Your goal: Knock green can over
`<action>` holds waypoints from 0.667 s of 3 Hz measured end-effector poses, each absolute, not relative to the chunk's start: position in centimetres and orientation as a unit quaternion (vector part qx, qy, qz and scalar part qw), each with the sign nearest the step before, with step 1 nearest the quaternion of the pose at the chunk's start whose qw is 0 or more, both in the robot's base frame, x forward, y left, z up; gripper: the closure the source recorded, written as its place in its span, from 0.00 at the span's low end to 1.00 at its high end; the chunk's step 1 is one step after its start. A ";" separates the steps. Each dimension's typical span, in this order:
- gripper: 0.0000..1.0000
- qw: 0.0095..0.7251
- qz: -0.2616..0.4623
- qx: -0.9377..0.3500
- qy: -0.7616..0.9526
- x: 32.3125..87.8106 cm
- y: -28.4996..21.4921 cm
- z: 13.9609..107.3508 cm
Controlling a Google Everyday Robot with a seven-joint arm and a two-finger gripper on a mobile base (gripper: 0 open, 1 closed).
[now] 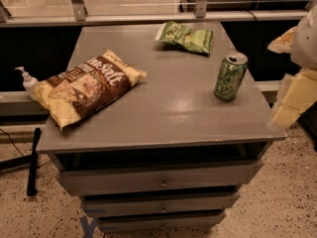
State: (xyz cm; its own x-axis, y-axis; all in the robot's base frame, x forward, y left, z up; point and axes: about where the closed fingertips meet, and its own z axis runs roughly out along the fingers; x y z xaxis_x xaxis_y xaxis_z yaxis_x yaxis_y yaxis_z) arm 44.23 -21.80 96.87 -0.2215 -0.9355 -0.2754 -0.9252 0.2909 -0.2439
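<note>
The green can (231, 76) stands upright near the right edge of the grey cabinet top (168, 118). It has mottled green print and a silver top. My gripper (290, 105) shows as pale cream parts at the frame's right edge. It hangs just off the cabinet's right side, to the right of the can and a little nearer the camera, and does not touch the can.
A crinkled green chip bag (185, 36) lies at the back of the top. A large brown and yellow chip bag (86, 87) lies on the left side. A sanitizer pump bottle (28, 81) stands on a ledge to the left. Drawers (161, 182) are below.
</note>
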 end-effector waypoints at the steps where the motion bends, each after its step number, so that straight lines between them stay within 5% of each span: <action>1: 0.00 0.236 0.023 -0.572 0.785 46.1 -23.2 94.9; 2: 0.00 0.301 0.064 -0.541 0.783 49.3 -24.1 92.7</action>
